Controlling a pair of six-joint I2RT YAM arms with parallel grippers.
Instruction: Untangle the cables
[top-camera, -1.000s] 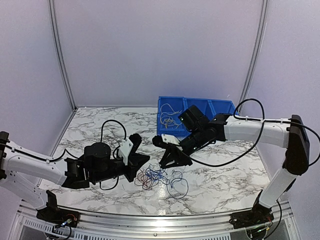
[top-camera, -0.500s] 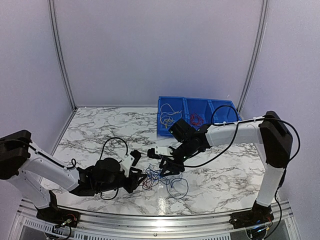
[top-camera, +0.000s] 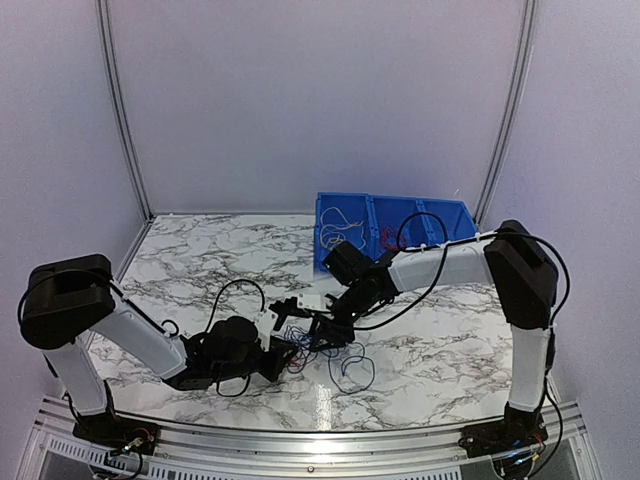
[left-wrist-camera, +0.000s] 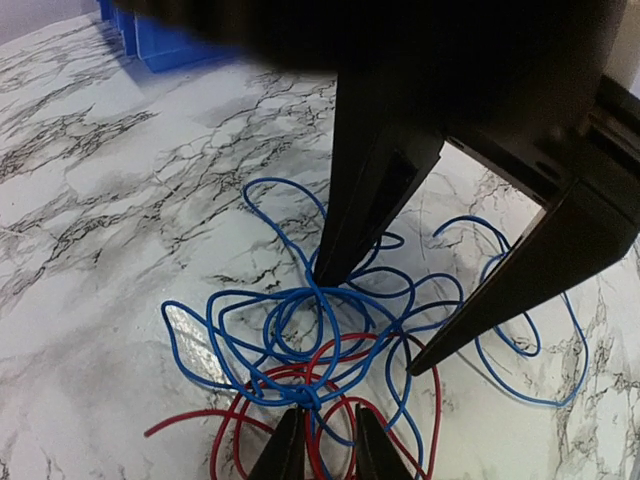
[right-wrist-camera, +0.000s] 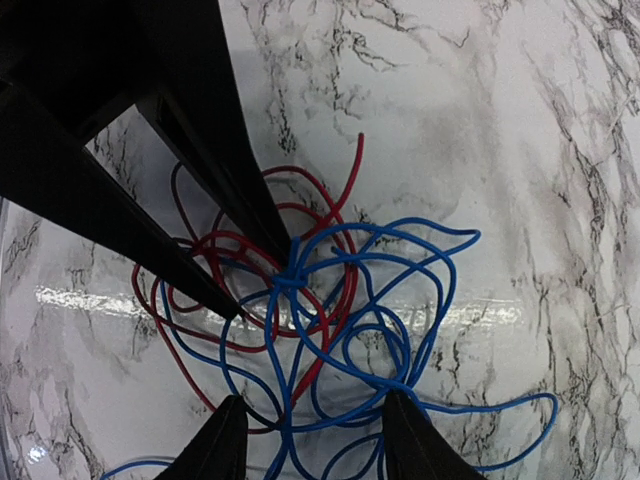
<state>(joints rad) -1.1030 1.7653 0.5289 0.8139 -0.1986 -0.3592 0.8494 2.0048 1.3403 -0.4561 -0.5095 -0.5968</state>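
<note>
1. The cables (top-camera: 325, 350), red and blue, lay in one loose bunch on the marble table (top-camera: 200, 265), in the lower middle of the top view.
2. My left gripper (left-wrist-camera: 325, 455) had its fingers slightly apart, with wires running between the tips.
3. My right gripper (right-wrist-camera: 312, 430) stood spread wide over the bunch.

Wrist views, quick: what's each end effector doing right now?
Left end effector: narrowly open, straddling the cables.
Right end effector: open over the cables.
</note>
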